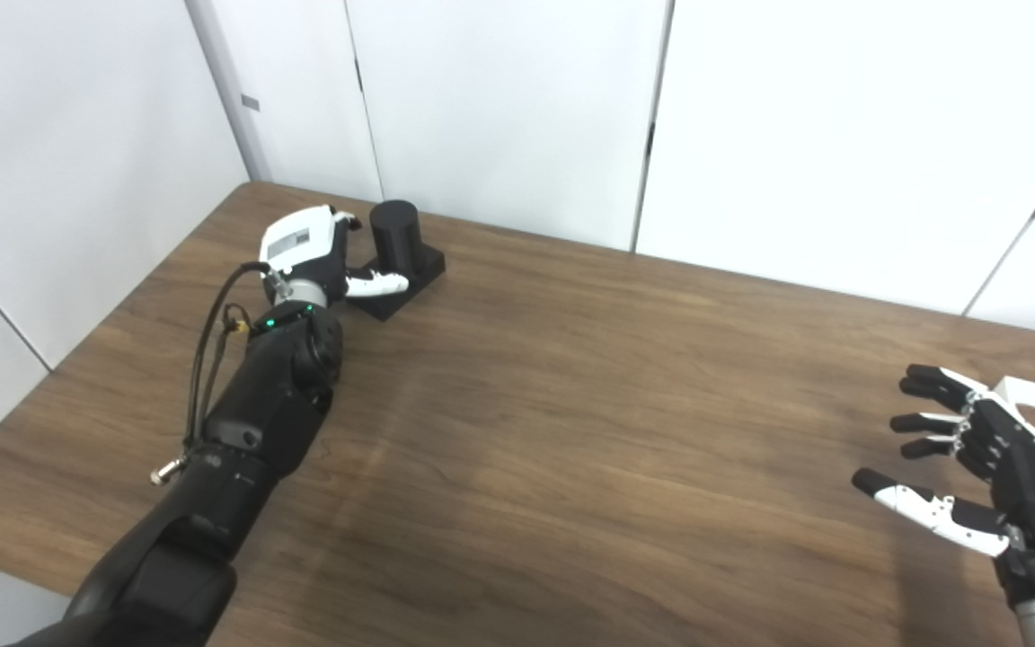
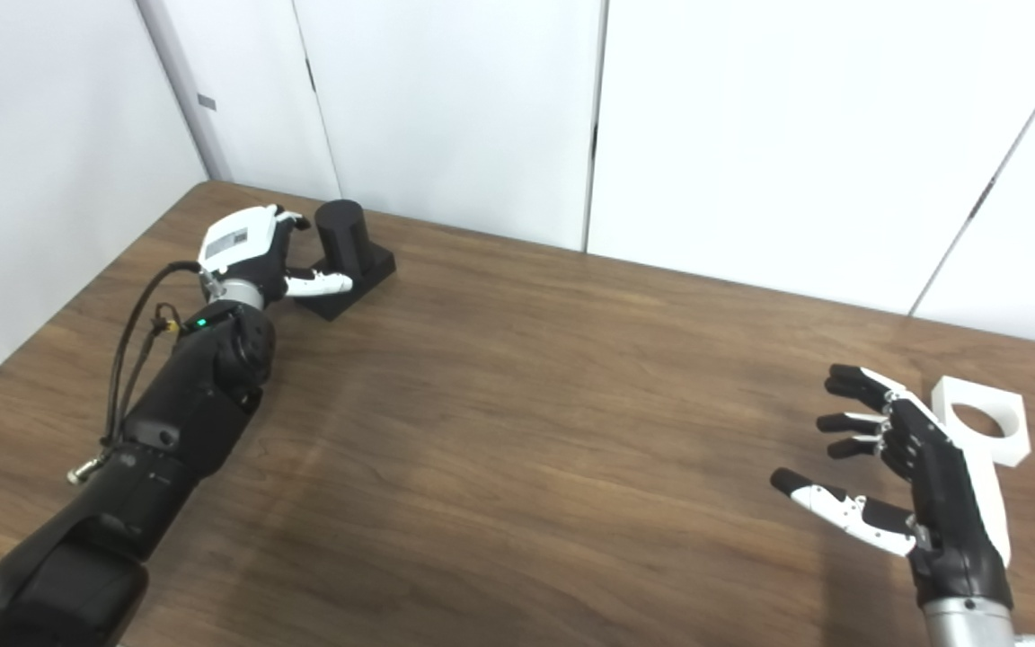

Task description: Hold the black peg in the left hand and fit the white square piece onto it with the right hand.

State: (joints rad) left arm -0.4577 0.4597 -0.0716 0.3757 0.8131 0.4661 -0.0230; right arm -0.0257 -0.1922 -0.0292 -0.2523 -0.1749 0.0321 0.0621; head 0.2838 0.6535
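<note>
Left hand (image 1: 315, 256) sat at the far left corner of the worktop (image 1: 571, 404), directly beside the black peg (image 1: 394, 235). Its thumb lay across the front of the peg's square black base (image 1: 401, 283) and its fingers reached toward the round post from the left; whether they had closed on the post could not be determined, since the back of the hand hid them. The peg stood upright on its base, flat on the worktop.

Right hand (image 2: 913, 476) hovered over the right part of the worktop, fingers spread apart and thumb extended, holding nothing. The white square piece (image 2: 985, 422), with a round hole through it, lay flat on the worktop just behind and to the right of that hand, partly hidden by it, with no visible contact. Both hands were well apart.
</note>
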